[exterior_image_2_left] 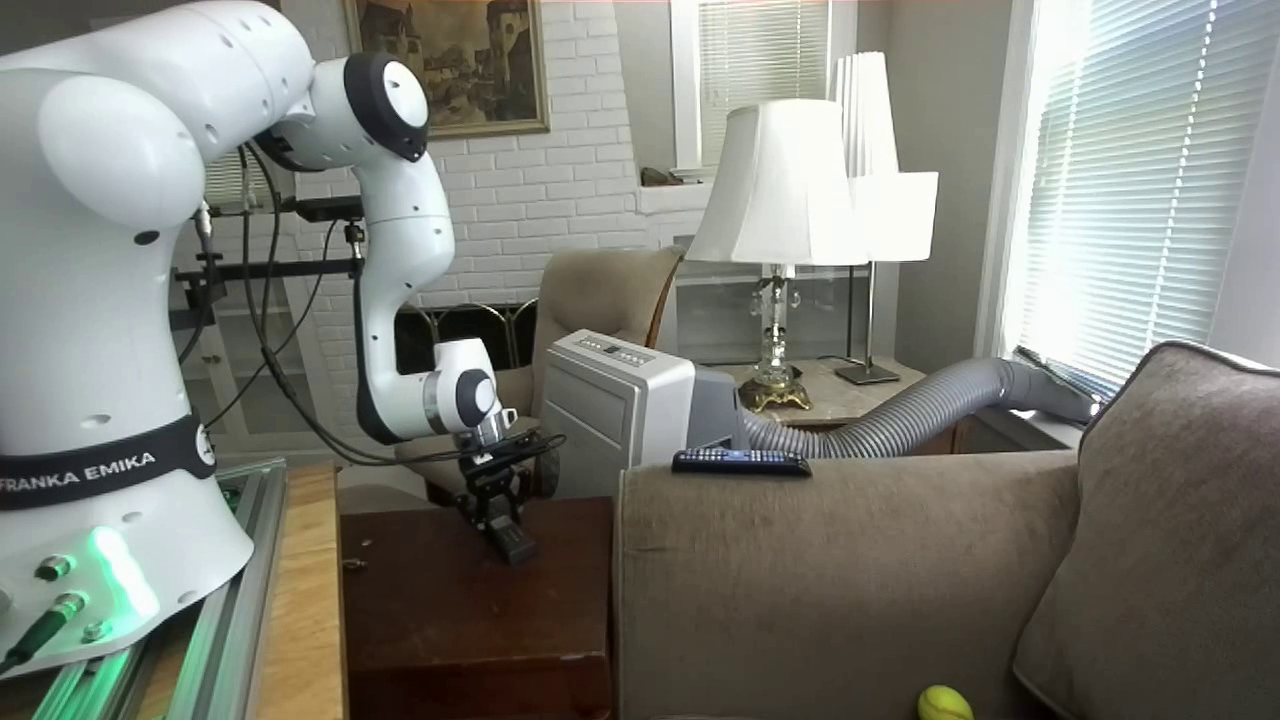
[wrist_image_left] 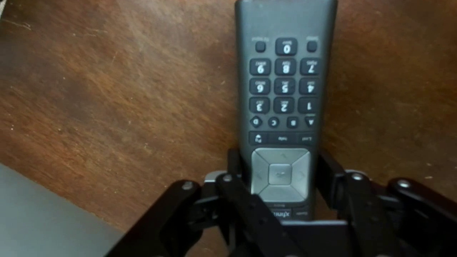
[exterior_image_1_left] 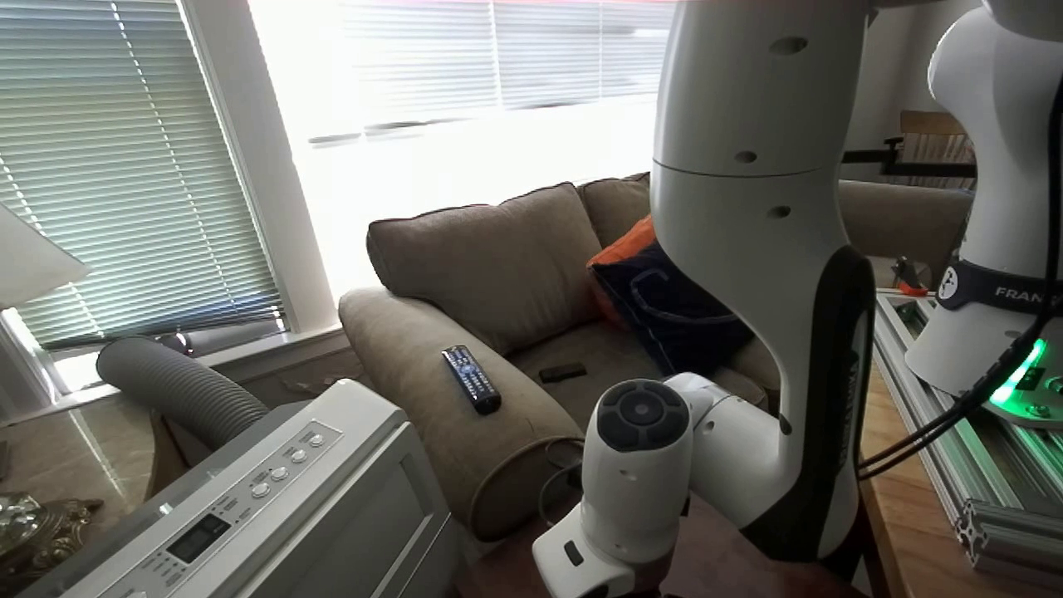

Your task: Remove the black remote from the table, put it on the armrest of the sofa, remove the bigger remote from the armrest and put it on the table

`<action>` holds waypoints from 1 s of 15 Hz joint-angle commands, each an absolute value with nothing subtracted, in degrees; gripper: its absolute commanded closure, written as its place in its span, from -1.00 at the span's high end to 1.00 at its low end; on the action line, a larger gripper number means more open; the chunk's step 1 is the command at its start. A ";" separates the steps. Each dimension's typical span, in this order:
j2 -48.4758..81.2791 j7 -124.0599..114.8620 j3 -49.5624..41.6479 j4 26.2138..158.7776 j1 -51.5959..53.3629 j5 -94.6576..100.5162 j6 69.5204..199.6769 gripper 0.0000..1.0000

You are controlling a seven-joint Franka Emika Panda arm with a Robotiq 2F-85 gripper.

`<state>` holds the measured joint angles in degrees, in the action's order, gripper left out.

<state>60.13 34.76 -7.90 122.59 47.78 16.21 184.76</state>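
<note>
The black remote (wrist_image_left: 284, 96) is a dark Xfinity remote over the brown table (wrist_image_left: 142, 107). My gripper (wrist_image_left: 279, 165) has a finger against each side of it, around its silver pad. In an exterior view the gripper (exterior_image_2_left: 492, 512) holds the remote (exterior_image_2_left: 512, 542) tilted at the table (exterior_image_2_left: 440, 600); I cannot tell whether it touches the top. The bigger remote, with rows of light buttons, lies on the armrest (exterior_image_1_left: 399, 349) of the sofa (exterior_image_1_left: 482, 266), in both exterior views (exterior_image_1_left: 470, 378) (exterior_image_2_left: 740, 462). The gripper's fingers are out of frame in an exterior view, below the bottom edge.
A small dark bar (exterior_image_1_left: 562, 372) lies on the sofa seat. A portable air conditioner (exterior_image_2_left: 600, 410) with a grey hose (exterior_image_2_left: 890, 410) stands beside the table and armrest. A navy pillow (exterior_image_1_left: 664, 303) and a tennis ball (exterior_image_2_left: 943, 703) are on the sofa. Cables hang along the arm.
</note>
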 commanded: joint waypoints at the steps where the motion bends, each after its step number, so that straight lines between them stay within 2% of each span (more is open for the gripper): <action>1: 59.50 31.15 -8.74 122.51 47.82 19.21 184.65 -0.44; 7: 49.63 29.58 -6.97 132.20 40.97 20.90 185.09 -0.44; 15: 29.24 30.33 -8.25 145.06 32.31 24.63 183.91 -0.44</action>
